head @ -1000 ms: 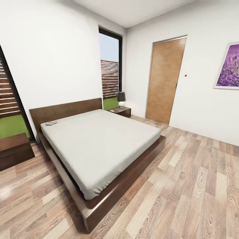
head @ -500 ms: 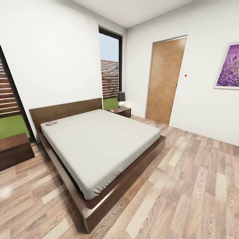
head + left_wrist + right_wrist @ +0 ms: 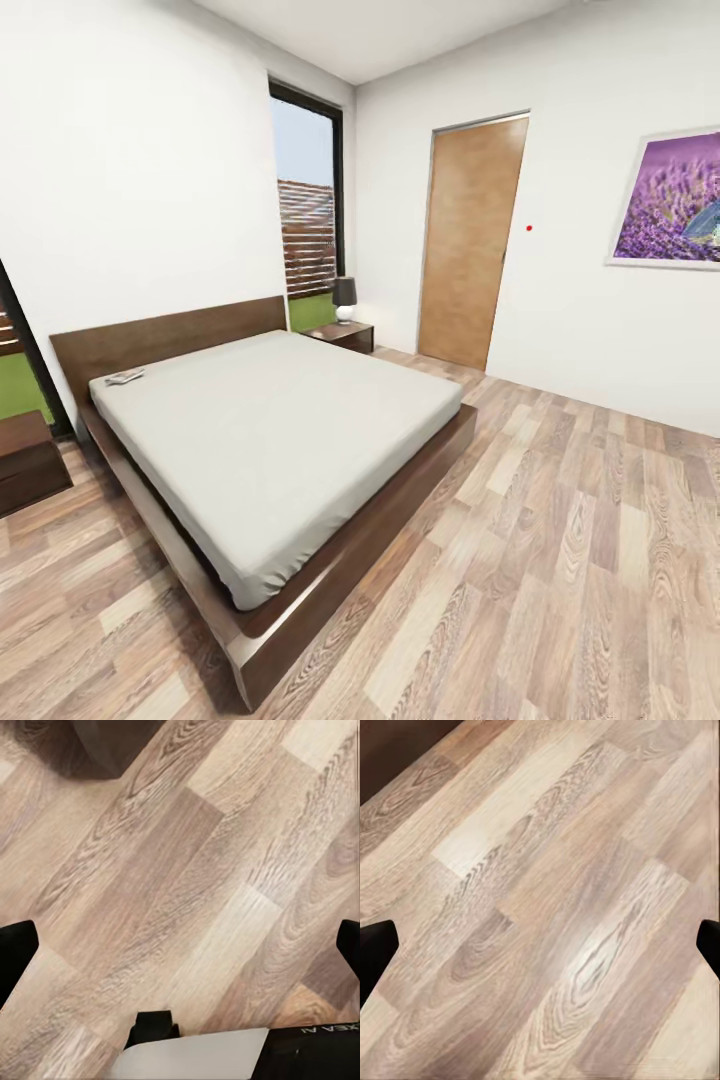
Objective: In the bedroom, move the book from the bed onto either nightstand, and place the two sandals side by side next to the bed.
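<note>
1. Book [image 3: 125, 377]: a small thin paperback, too small in the head view to read its cover, lies flat on the light-grey mattress at the corner nearest the headboard, on the side of the left window.
2. Wide low platform bed [image 3: 270, 440] with its dark brown wood frame fills the middle of the head view, and the mattress carries the book alone.
3. One low dark-brown wooden nightstand [image 3: 30, 462] is cut off by the picture's left edge; its drawer fronts show, closed.
4. A second dark-brown nightstand [image 3: 344, 334] stands at the far side of the headboard, with a small dark-shaded table lamp [image 3: 345, 298] on its top.
5. The framed lavender picture [image 3: 668, 198] is cut off at the right edge, beside the brown wooden door [image 3: 470, 243].
6. Left gripper [image 3: 180, 952] hangs over pale wood-plank floor [image 3: 187, 870]; its black fingertips sit at opposite edges of the wrist view, spread wide, holding nothing.
7. Right gripper [image 3: 540, 945] shows the same wide spread over the floor, empty.
8. The book lies well apart from both grippers.
</note>
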Robot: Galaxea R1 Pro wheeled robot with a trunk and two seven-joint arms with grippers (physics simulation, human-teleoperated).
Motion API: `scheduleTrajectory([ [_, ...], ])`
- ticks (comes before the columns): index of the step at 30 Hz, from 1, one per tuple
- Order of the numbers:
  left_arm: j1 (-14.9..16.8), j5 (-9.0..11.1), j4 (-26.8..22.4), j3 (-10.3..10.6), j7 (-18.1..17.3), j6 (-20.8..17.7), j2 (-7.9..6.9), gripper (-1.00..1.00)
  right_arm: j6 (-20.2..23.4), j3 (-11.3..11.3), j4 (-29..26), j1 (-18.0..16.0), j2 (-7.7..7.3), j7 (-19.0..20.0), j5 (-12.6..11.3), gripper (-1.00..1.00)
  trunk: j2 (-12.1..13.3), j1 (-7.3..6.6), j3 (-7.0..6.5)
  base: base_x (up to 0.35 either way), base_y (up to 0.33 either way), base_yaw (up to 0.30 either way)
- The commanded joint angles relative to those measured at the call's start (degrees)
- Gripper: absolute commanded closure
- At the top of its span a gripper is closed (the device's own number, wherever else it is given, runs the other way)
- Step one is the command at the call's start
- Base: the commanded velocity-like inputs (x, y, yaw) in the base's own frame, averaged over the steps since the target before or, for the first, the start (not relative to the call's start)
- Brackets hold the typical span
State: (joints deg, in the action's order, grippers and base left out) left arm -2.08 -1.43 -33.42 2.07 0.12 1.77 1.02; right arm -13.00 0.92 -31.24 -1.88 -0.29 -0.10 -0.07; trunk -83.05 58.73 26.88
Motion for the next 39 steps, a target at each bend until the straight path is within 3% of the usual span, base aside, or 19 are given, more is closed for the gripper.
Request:
scheduleTrajectory([
  [1,0.0,-0.2,-0.2,0.0,0.1,0.3,-0.07,-1.00,-0.2,0.8,0.0,0.0,0.03,-0.1,-0.3,-1.00,0.0,0.00,0.05,0.000,0.000,-0.274],
  [7,0.0,-0.2,-0.2,-0.2,0.0,0.7,-0.35,-1.00,-0.4,2.7,1.0,0.0,-0.07,-0.3,-0.4,-1.00,0.0,0.00,0.05,0.000,0.000,-0.276],
  [23,0.0,-0.3,2.2,0.0,0.1,0.9,0.13,-1.00,-1.7,2.9,3.1,0.0,-1.18,-0.4,-0.6,-1.00,0.0,0.00,0.04,0.007,0.000,-0.277],
  [39,0.0,-0.4,2.5,0.1,-0.2,0.3,-0.05,-1.00,-1.8,2.8,3.4,0.0,-1.18,-0.4,-0.5,-1.00,0.0,0.00,-0.41,0.298,0.000,-0.273],
])
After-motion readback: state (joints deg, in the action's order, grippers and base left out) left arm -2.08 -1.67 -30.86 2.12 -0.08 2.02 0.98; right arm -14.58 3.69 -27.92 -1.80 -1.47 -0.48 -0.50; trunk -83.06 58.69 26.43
